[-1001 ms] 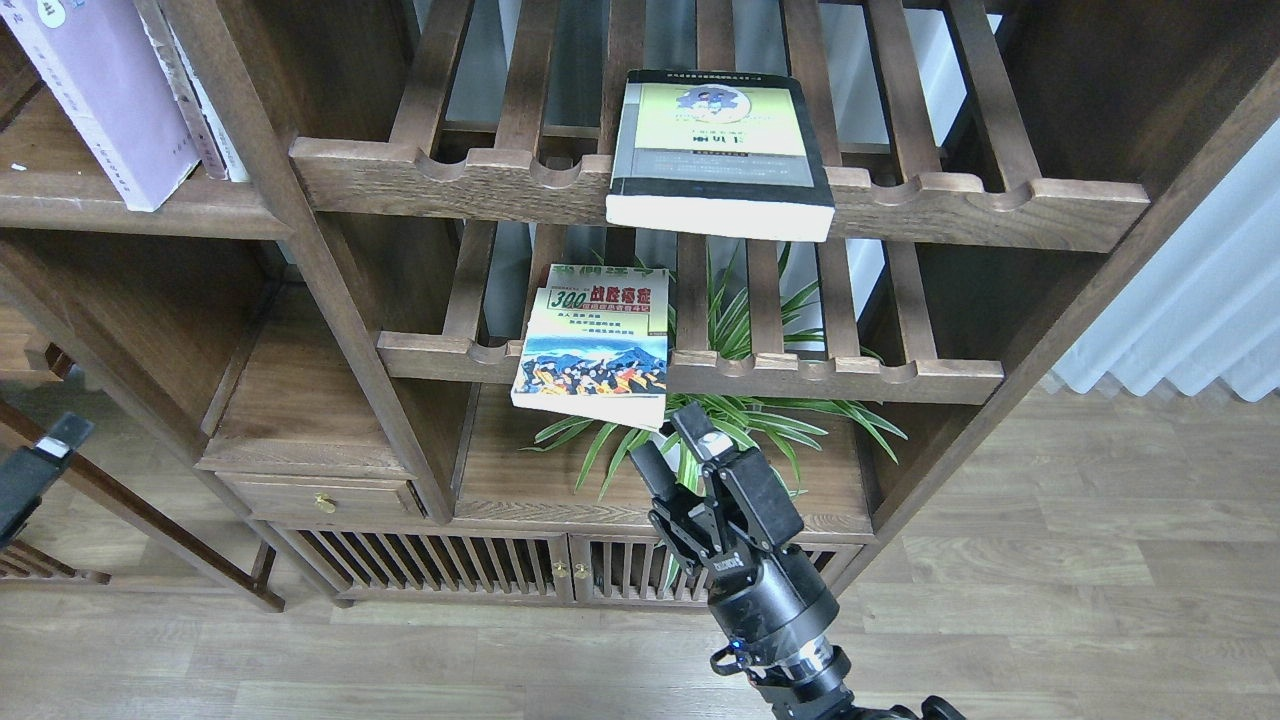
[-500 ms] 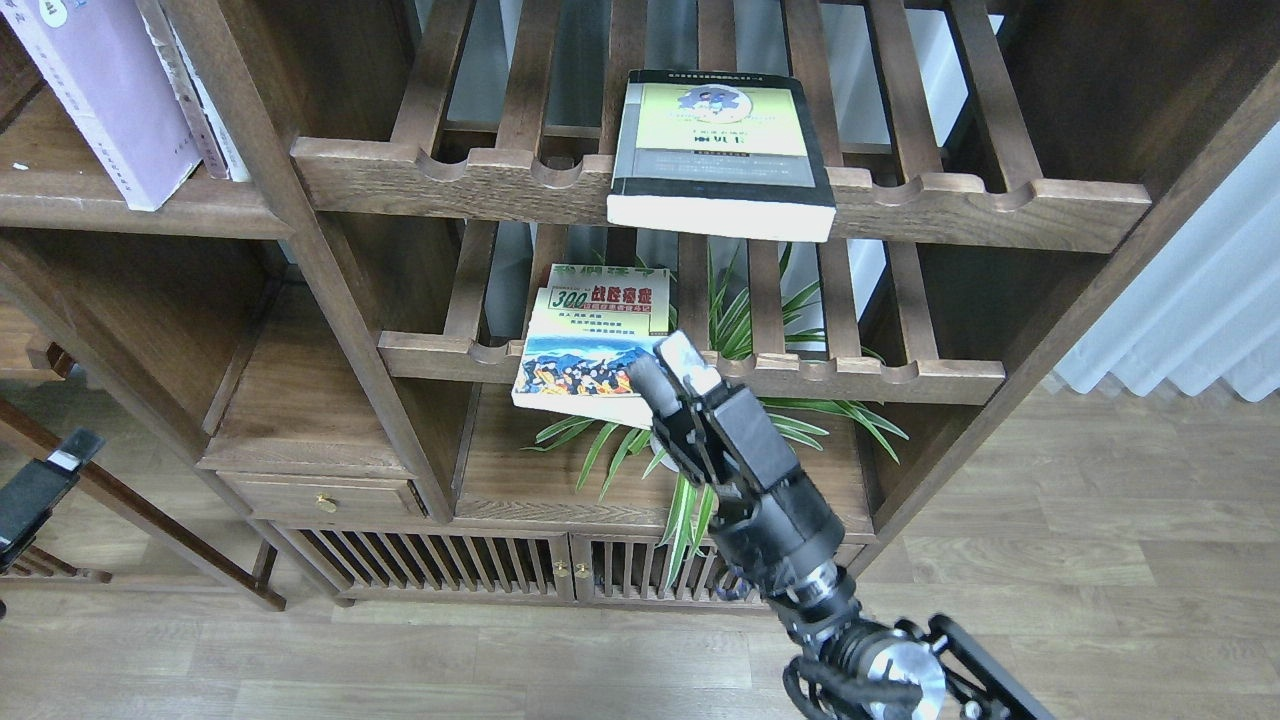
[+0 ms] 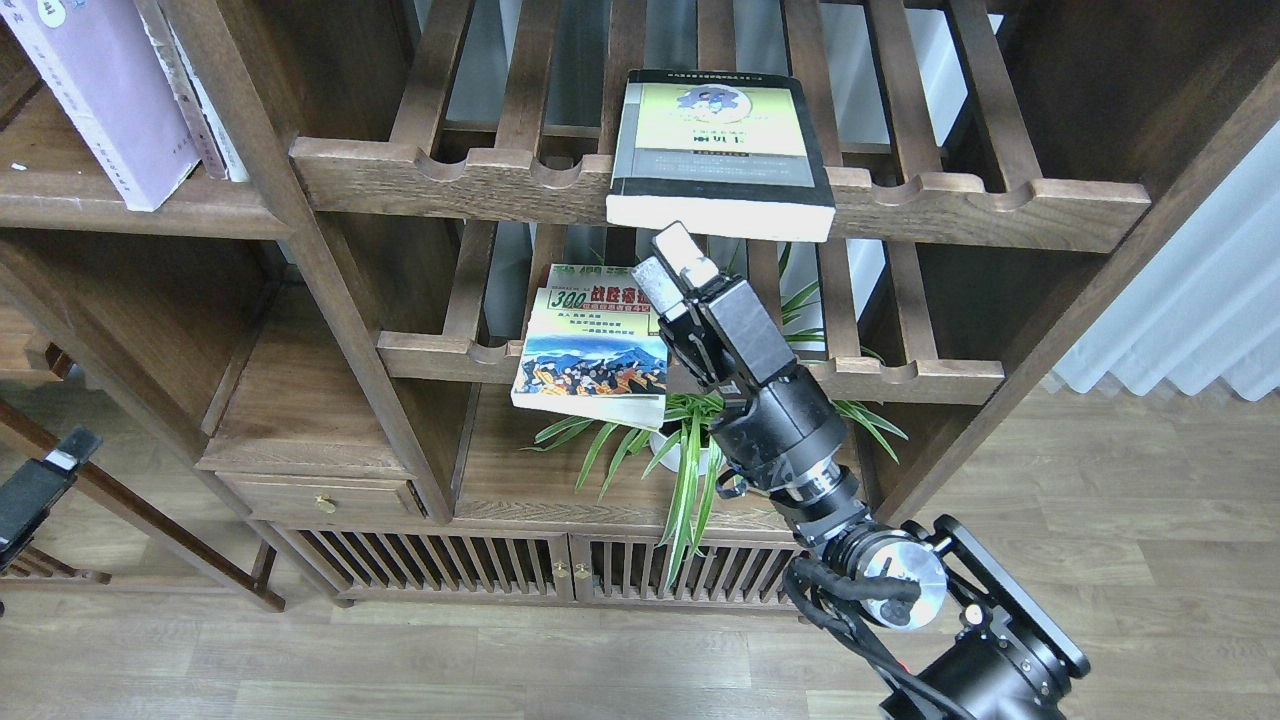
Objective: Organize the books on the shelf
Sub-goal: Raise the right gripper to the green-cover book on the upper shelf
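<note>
The right gripper (image 3: 668, 263) is up between the two slatted racks, fingers close together with only a thin gap and nothing held. Its tips sit just below the front edge of the thick yellow-and-grey book (image 3: 718, 150), which lies flat on the upper rack (image 3: 460, 180) and overhangs the scalloped rail. Just left of the gripper, the colourful "300" book (image 3: 597, 345) lies on the lower rack (image 3: 900, 378), its front edge hanging out past the rail, slightly tilted. It seems to rest on a second book, though only a sliver of green print shows above it. There is open room between the racks to the right of the gripper, bare slats all the way to the upright. The arm hides part of the green plant (image 3: 690, 450) below. Top left, the pale lavender book (image 3: 100, 95) leans on the solid shelf (image 3: 120, 205), cut off by the frame edge. The left gripper (image 3: 35, 490) shows only as a dark sliver at the left edge; its fingers cannot be made out.
</note>
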### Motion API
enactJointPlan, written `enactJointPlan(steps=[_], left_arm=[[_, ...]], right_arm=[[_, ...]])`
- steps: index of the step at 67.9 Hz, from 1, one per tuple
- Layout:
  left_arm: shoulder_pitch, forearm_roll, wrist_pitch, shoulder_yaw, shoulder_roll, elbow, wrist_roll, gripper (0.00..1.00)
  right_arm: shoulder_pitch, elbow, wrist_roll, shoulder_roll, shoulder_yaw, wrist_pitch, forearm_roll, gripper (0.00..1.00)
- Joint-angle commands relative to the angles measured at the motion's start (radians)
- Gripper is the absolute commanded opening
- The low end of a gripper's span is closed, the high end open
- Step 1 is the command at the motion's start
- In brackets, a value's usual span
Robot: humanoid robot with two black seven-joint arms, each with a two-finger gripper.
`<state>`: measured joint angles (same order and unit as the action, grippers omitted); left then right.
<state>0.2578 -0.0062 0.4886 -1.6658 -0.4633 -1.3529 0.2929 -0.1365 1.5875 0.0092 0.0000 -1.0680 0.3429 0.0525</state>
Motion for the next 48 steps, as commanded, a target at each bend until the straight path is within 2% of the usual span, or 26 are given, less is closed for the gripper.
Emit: enactJointPlan(steps=[1,48], left_arm=[[0.000,0.000,0.000,-0.003,-0.002,0.000,0.000,0.88],[0.000,-0.001,0.000,-0.011,-0.002,-0.006,0.002,0.89]], right_arm=[[-0.015,-0.003,0.000,0.000,-0.012,-0.021,0.001,0.99],[-0.064,-0.027,-0.002,0.000,-0.087,-0.051,0.003,0.98]])
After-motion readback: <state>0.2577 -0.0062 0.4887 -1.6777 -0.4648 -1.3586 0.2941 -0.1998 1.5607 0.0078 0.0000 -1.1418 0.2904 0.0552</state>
